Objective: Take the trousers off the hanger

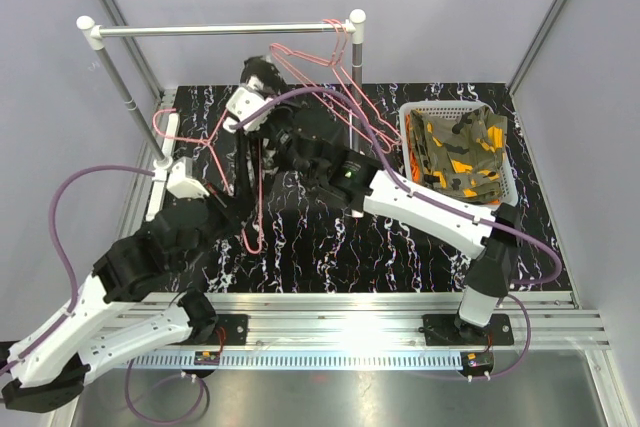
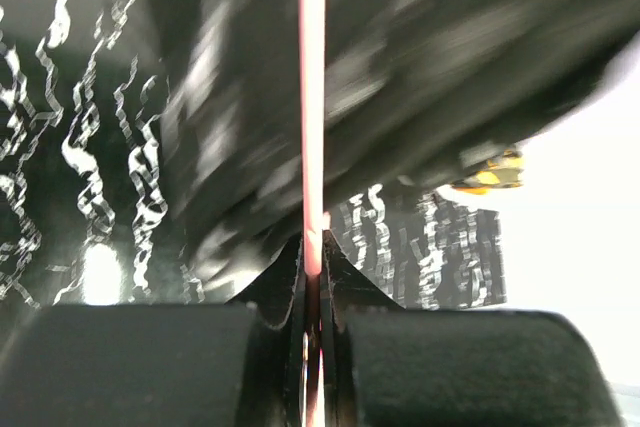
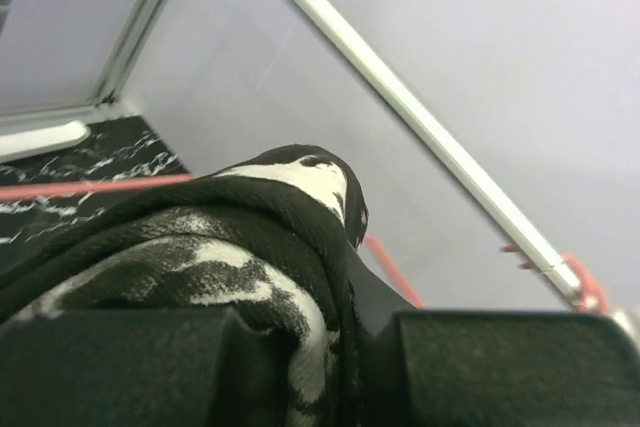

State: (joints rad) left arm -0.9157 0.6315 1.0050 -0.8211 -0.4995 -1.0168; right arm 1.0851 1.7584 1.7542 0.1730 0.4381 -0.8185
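Note:
My left gripper (image 1: 248, 209) is shut on the wire of a pink hanger (image 1: 258, 172) well above the black marbled table; the wire runs straight up from the jaws in the left wrist view (image 2: 312, 97). My right gripper (image 1: 265, 77) is raised near the rail and shut on the black trousers with white speckles (image 3: 250, 237), which bulge out over the jaws. The same cloth shows blurred across the left wrist view (image 2: 380, 57). The camouflage trousers (image 1: 460, 152) lie in the basket. The orange trousers are out of view.
A white basket (image 1: 510, 162) stands at the right of the table. A metal rail (image 1: 220, 30) on white posts crosses the back, with empty pink hangers (image 1: 338, 52) at its right end. Grey walls close in on the sides.

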